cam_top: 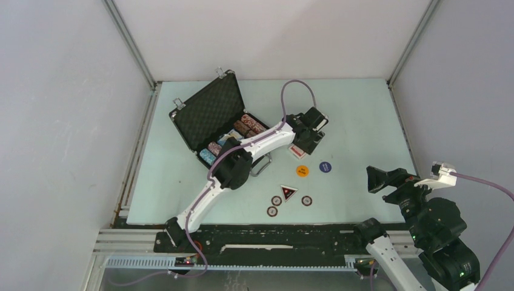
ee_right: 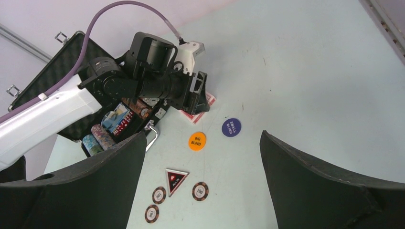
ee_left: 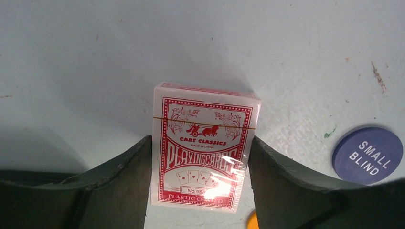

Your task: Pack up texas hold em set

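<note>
Red-and-white ornate card deck (ee_left: 203,152), blue button (ee_left: 367,155), orange button (cam_top: 302,171), black case (cam_top: 209,112) with silver trim, pale green surface (cam_top: 363,121).

Case (cam_top: 211,112) sits open at rear-left of table (cam_top: 363,115), with the lid on the far-left side and the tray on the near-right side. Chip rows (cam_top: 250,125) are in the tray, and a second deck (cam_top: 228,138) lies among them. Card deck (ee_left: 203,152) lies flat on the table just right of the case, between the fingers of the left gripper (ee_left: 200,145), one on each long side. BIG BLIND button (cam_top: 302,171) is in front of the deck, with SMALL BLIND button (cam_top: 325,167) just right of it, not touching. Triangular marker (cam_top: 288,193) is nearer the bases. Three loose chips lie around it: two on its left (cam_top: 276,200) (cam_top: 272,211), one on its right (cam_top: 307,200). Right gripper (cam_top: 380,179) is at the near-right edge, well apart from all of it.
</note>
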Available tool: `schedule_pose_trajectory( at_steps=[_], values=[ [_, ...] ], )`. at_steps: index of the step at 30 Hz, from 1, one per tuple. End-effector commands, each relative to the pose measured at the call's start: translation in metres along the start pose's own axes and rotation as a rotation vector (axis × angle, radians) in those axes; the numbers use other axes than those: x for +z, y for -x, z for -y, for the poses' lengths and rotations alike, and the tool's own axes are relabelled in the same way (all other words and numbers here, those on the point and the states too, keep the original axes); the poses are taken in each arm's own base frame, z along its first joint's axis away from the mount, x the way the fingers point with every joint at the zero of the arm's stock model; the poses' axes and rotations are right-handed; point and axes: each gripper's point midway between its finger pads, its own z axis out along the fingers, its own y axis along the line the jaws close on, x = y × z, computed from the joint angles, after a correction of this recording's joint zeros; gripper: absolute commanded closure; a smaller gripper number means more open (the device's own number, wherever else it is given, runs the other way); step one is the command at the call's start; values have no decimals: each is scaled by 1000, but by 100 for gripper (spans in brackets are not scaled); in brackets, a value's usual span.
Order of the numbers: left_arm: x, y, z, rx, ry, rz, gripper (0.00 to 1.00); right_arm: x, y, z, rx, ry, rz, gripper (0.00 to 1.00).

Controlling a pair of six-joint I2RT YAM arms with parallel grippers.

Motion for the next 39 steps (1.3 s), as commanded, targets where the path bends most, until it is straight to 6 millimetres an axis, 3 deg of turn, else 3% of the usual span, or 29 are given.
schedule_pose_trajectory(
  at_steps=[1,6,9,11,14,18,20,22,25,32,39],
  values=[
    [-77,50,-4,23,15,140,46,5,3,-3,-16,-1,-1,1],
    [-143,62,-16,-9,35,219,52,28,-13,-10,-23,-10,-84,2],
    [-175,55,-22,-20,35,229,52,45,-28,-14,-31,-15,-140,1],
    [-190,39,-32,-26,52,203,52,58,-39,-19,-44,-11,-189,1],
    [-205,-3,-54,-24,101,137,48,76,-61,-27,-66,4,-286,0],
    [-220,-61,-92,-50,157,52,47,86,-86,-39,-109,69,-409,0],
    [-222,-86,-109,-67,159,14,47,88,-92,-43,-122,100,-431,0],
    [-225,-97,-121,-45,159,10,48,89,-95,-46,-128,124,-440,0],
    [-212,-107,-129,62,155,-6,47,90,-97,-45,-132,126,-444,0],
    [-171,-105,-161,65,186,-66,50,85,-94,-45,-124,137,-425,0],
    [-146,-101,-166,97,184,-106,49,82,-89,-47,-118,156,-389,0]
  ],
)
